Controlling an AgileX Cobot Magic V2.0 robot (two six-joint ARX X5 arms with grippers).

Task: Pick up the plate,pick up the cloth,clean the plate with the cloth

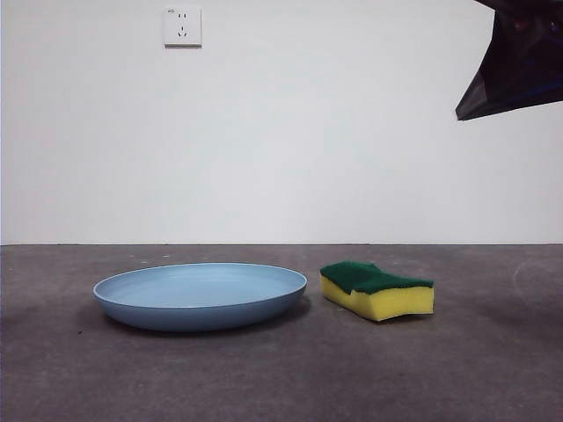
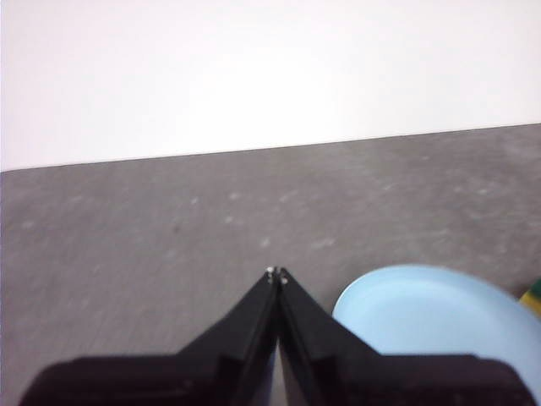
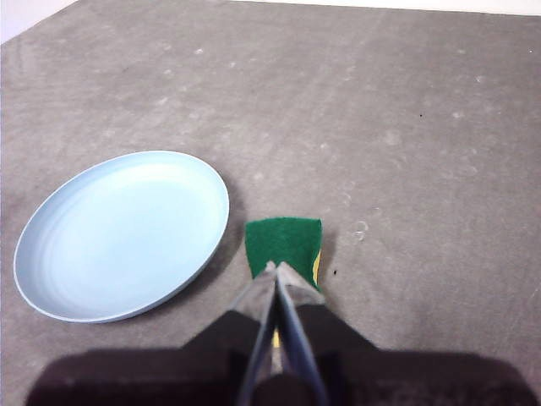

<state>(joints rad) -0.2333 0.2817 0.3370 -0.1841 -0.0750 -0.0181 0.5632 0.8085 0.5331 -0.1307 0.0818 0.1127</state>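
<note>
The light-blue plate [image 1: 201, 294] lies flat on the grey table, left of centre. The cloth, a yellow sponge with a dark-green top [image 1: 376, 289], lies just to its right, apart from it. My right gripper [image 3: 275, 269] is shut and empty, high above the sponge [image 3: 285, 244]; the plate [image 3: 122, 233] lies beside it in that view. It shows as a dark tip [image 1: 515, 61] at the top right of the front view. My left gripper [image 2: 276, 273] is shut and empty, above the table beside the plate [image 2: 439, 317]. It is out of the front view.
A white wall with a socket [image 1: 182, 25] stands behind the table. The grey table surface [image 1: 281, 378] stretches in front of and around both objects.
</note>
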